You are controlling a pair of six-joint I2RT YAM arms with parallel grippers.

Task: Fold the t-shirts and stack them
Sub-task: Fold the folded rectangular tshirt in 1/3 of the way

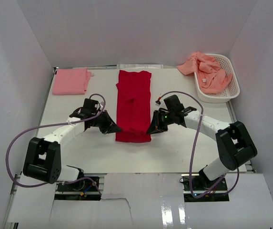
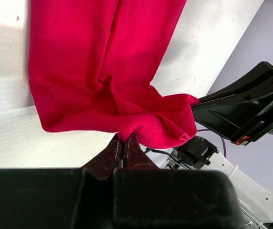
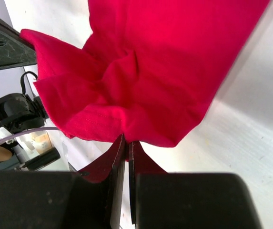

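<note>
The red t-shirt (image 1: 134, 102) is laid as a long narrow strip down the middle of the bench (image 1: 174, 148). Its near hem is pinched at one corner by the left gripper (image 1: 115, 129) and at the other by the right gripper (image 1: 150, 130), each clamped on the cloth. A light pink t-shirt (image 1: 70, 81) is seen folded at the far left, and salmon-orange t-shirts (image 1: 207, 71) are heaped in the white basket (image 1: 234, 81) at the far right

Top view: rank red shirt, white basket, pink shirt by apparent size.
1. Bright red cloth t-shirt, spread long mid-table.
2. White latticed plastic basket, far right.
3. Light pink folded cloth t-shirt, far left.
The last two sit about equally far back, so that order holds.
</note>
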